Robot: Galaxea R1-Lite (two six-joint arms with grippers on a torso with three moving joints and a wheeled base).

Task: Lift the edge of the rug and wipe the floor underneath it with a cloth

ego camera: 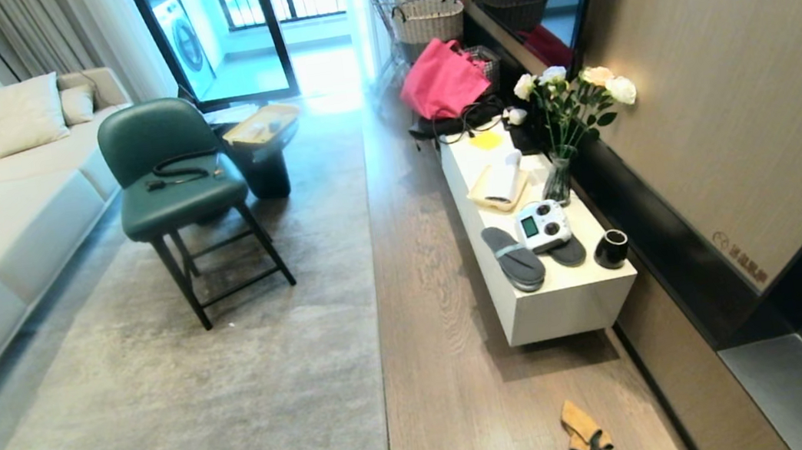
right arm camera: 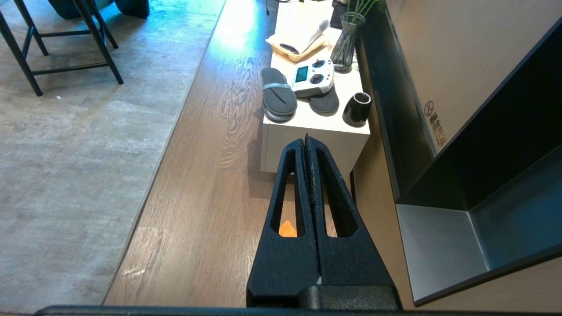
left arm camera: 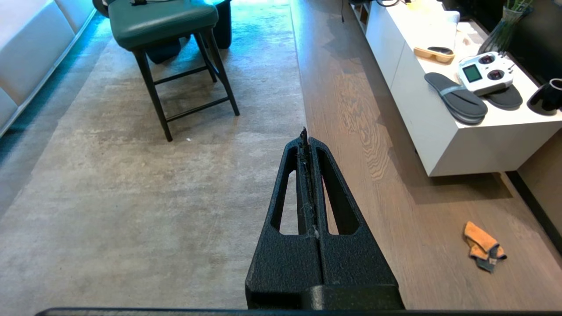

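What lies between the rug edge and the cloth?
Only bare floor: in the head view nothing sits between the rug edge and the cloth.

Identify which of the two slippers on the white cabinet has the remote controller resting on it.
The slipper nearer the wall; the striped slipper beside it lies fully uncovered.
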